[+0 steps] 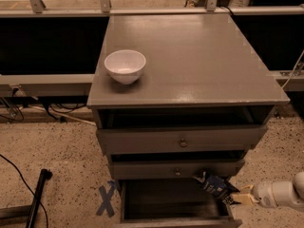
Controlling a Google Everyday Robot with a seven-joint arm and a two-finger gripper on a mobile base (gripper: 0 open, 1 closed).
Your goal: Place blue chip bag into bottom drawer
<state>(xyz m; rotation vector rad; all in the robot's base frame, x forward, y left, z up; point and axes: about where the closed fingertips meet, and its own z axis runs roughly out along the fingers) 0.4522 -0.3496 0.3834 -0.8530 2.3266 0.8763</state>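
Observation:
The blue chip bag [216,186] is a crumpled dark-blue foil bag with white markings. It hangs over the right side of the open bottom drawer [175,216], just under the middle drawer's front. My gripper [236,197] comes in from the lower right on a white arm [280,194]. Its tan fingers [245,195] are shut on the bag's right end. The drawer is pulled out and dark inside.
A white bowl [125,66] stands on the cabinet top [190,56] at the left. The top drawer [183,139] and the middle drawer [176,169] are pulled out slightly. A blue tape X [107,198] and a black pole [37,198] lie on the floor at the left.

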